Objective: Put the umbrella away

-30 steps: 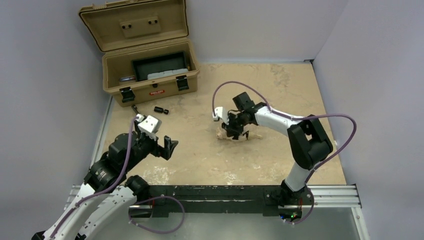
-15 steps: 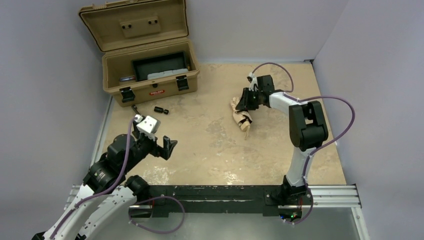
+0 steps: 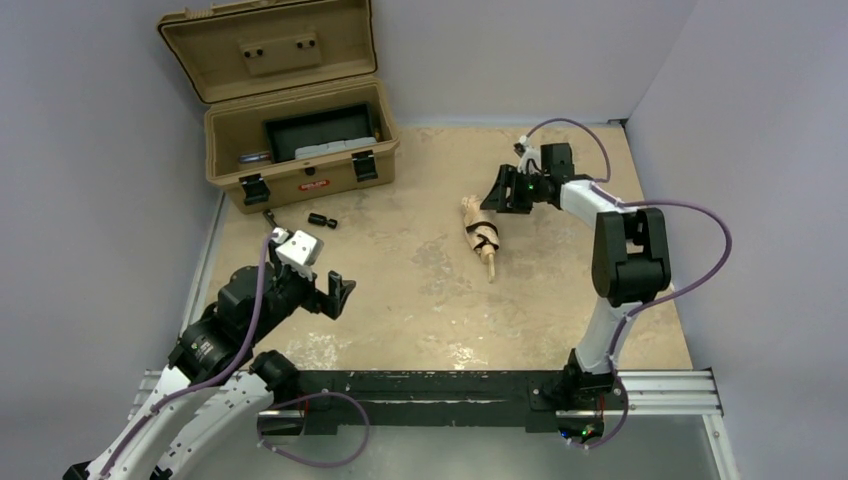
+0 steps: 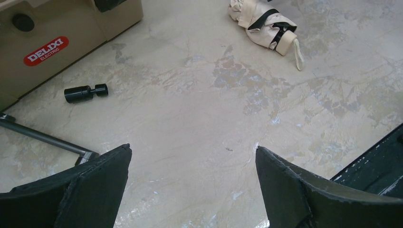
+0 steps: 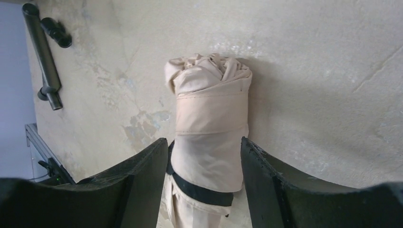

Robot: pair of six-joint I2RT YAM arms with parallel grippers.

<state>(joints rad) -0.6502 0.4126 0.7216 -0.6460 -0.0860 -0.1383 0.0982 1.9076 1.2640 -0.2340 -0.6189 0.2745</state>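
Note:
The umbrella (image 3: 481,232) lies on the table as a small rolled beige bundle with a dark strap, its pale handle toward the near side. My right gripper (image 3: 497,194) hovers just to the right of its far end and is open. In the right wrist view the umbrella (image 5: 209,118) shows between the two spread fingers of that gripper (image 5: 203,140), with a narrow gap on each side. My left gripper (image 3: 336,294) stands wide open over bare table at the near left, far from the bundle. From the left wrist the umbrella (image 4: 264,23) appears at the top, well beyond that gripper (image 4: 192,152).
An open tan hard case (image 3: 232,128) holding a black tray stands at the back left. In front of it lie a small black cylinder (image 3: 320,220) and a thin metal rod (image 3: 270,216). Walls close in the left, back and right sides.
My right gripper turned the umbrella from lying sideways to pointing front to back, laid it down, opened and drew back from it. The left arm has not moved.

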